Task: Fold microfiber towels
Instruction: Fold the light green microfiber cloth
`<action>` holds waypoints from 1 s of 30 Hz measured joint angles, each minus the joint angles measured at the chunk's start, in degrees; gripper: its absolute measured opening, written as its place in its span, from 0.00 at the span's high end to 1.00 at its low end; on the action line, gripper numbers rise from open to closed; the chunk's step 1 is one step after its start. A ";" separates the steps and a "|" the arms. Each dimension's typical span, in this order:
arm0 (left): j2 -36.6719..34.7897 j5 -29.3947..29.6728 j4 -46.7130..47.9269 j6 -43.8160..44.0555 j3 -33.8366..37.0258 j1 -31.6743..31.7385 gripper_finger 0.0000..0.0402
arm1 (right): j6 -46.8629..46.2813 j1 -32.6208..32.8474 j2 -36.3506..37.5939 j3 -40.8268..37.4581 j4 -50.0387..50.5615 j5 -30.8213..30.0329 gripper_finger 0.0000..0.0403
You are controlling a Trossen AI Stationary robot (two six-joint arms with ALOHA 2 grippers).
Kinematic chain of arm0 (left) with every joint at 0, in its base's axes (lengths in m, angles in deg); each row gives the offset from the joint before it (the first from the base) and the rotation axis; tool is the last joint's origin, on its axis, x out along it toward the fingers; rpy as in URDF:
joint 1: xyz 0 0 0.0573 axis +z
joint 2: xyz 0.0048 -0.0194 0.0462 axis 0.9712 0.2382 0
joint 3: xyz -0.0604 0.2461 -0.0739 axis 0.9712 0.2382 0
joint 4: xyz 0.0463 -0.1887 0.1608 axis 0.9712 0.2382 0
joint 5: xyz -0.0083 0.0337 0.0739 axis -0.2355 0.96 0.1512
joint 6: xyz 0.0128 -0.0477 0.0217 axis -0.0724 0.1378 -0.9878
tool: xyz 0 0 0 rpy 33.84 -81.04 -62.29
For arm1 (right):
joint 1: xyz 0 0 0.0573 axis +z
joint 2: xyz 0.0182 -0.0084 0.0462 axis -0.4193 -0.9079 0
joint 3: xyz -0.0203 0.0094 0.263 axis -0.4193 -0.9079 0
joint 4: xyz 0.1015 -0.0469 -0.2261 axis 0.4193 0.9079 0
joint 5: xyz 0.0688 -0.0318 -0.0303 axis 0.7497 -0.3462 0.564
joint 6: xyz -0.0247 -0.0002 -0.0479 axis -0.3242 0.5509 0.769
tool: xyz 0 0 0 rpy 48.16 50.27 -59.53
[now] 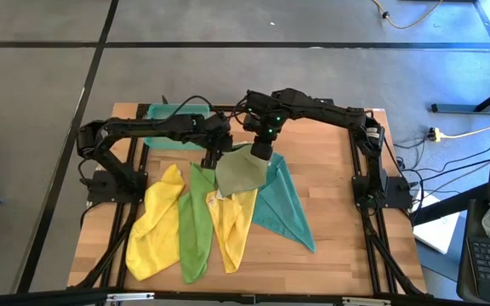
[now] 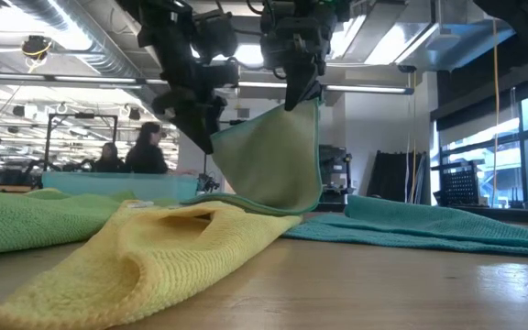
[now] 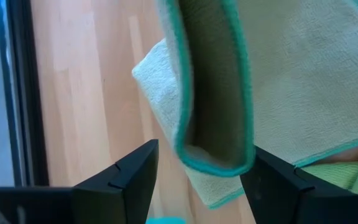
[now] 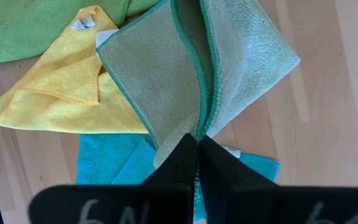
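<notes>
The pale olive-green towel (image 1: 241, 174) with teal trim hangs from my right gripper (image 1: 262, 153), which is shut on it above the table's middle. My left gripper (image 1: 213, 155) stands open at the towel's left side. Its two fingers (image 3: 126, 177) stand on either side of a hanging folded corner (image 3: 216, 155), apart from it. Flat on the wood lie a yellow towel (image 1: 156, 225), a bright green towel (image 1: 196, 221), a second yellow towel (image 1: 235, 228) and a teal towel (image 1: 283, 204). My right gripper pinches the olive towel's teal-trimmed edge (image 4: 199, 121) between its two shut fingers, where two trimmed edges run together, so more than one layer. The fingers come from above, slanting down. The towel hangs slack below them (image 2: 273, 156), its lower end (image 2: 246, 203) resting on the yellow towel.
A translucent teal tray (image 1: 173, 119) stands at the far left behind my left arm. Bare wood shows at the near right (image 1: 347, 246) and far right. People sit in the room beyond the table (image 2: 145, 147).
</notes>
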 joint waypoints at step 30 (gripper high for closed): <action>-0.79 -0.48 -1.00 2.66 -0.07 -0.68 0.65 | 0.04 0.00 0.00 0.00 0.95 -0.04 0.97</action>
